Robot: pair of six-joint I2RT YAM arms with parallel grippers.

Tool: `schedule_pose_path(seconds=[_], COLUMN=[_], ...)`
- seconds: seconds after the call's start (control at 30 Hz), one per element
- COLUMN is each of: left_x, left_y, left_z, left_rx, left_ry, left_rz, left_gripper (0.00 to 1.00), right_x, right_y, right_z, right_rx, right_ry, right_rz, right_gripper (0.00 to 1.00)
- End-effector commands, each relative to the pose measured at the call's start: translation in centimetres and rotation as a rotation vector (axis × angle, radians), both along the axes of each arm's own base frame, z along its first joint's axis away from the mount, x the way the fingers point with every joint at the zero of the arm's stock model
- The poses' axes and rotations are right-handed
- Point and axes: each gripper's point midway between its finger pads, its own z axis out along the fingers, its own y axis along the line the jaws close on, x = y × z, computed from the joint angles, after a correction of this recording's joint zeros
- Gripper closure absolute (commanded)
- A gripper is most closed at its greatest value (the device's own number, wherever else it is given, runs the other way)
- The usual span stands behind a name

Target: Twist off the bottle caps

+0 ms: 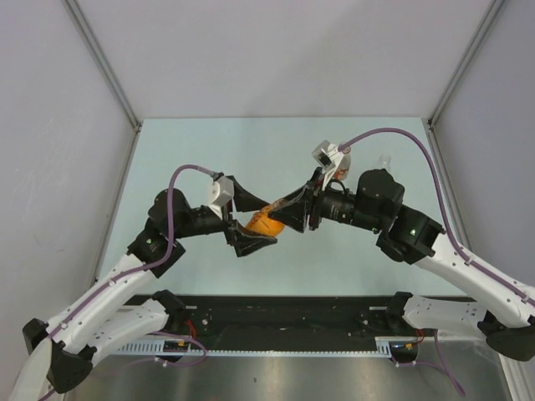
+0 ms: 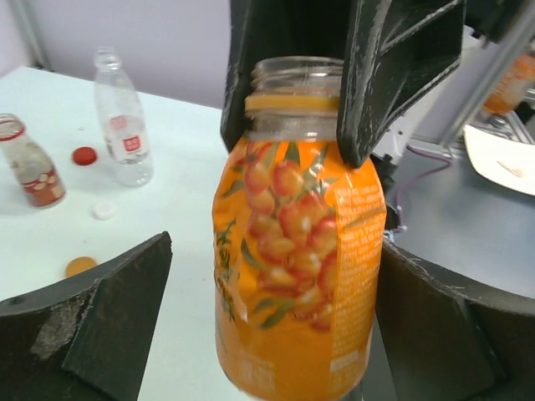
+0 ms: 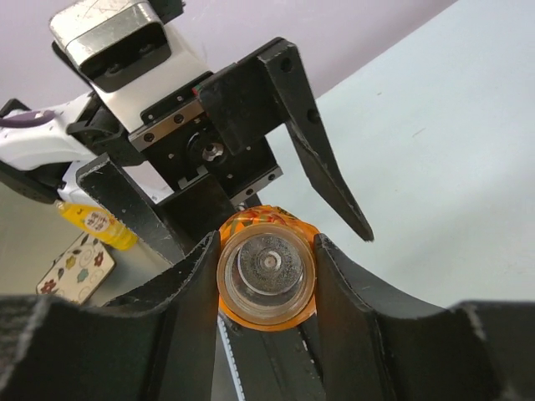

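Above the middle of the surface (image 2: 184, 167), btwn the two arms, hung the orange bottle (image 2: 292, 225), its threaded neck bare w/ no cap on. On that neck, just under the mouth, the right gripper (image 3: 266, 251) had its jaws closed; its wrist view looked straight down into the open bottle. Around the bottle's body the left gripper (image 1: 261, 224) had its jaws spread wide, one each side, not clamping. Farther back on the surface stood a clear bottle (image 2: 124, 125) and a shorter red-label bottle (image 2: 32, 167), both apparently uncapped. Three loose caps lay nearby: red cap (image 2: 84, 155) btwn those two bottles, white cap (image 2: 104, 210) in front of the clear one, orange cap (image 2: 81, 266) nearest the camera. All 3 caps looked off, so the unscrewing seemed done. What remained was prob. setting the orange bottle down upright and releasing it w/o a spill.
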Motion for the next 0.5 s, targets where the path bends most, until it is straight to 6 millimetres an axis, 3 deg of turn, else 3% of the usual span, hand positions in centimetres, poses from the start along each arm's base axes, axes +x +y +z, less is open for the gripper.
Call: schedule_pose_path(seconds=[0.0,0.17,0.3,0.47], left_x=[1.9,2.3,4.0,5.6], left_y=[1.1,2.0,4.3,7.8], left_z=[2.0,1.8,1.1,1.0], left_rx=[-0.013,0.024,0.029,-0.004], left_ry=[-0.033,-0.039,-0.039,-0.061], left_rz=[0.146,0.209,0.389,0.613], left_gripper=[0.00,0.00,0.00,0.00], right_x=[0.2,2.7,6.6,9.7], right_y=[-1.7,-3.8,-7.7,-10.2], right_z=[3.1,2.5,0.6,-1.9], right_rx=[0.053,-0.018,-0.141,-0.261], right_ry=[-0.060,-0.073,-0.088,-0.071], right_rz=[-0.067,-0.243,-0.530,-0.712], right_gripper=[1.00,1.00,1.00,1.00])
